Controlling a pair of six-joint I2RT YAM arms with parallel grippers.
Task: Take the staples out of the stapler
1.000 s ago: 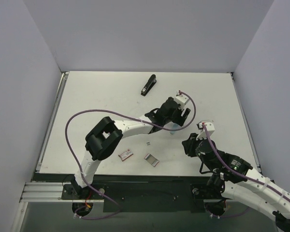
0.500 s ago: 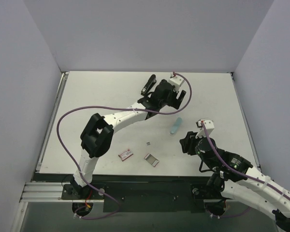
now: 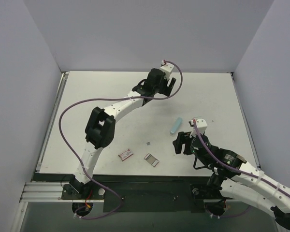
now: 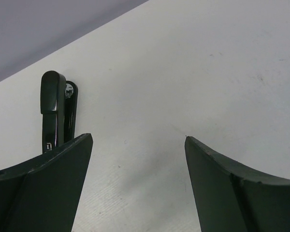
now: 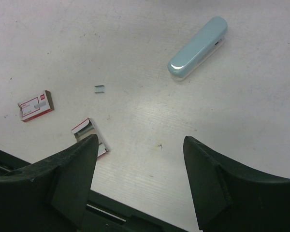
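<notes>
Left gripper (image 4: 137,137) now seemingly over stapler (image 4: 53,112)

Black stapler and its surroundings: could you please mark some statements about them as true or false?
1. The left claw is open and empty. True.
2. The black stapler lies between the left claw's jaws. False: it lies outside them, beside one jaw.
3. The right claw grips the pale blue object. False: that claw is open; the object lies free on the table.
4. A red-and-white box lies on the table. True.
</notes>
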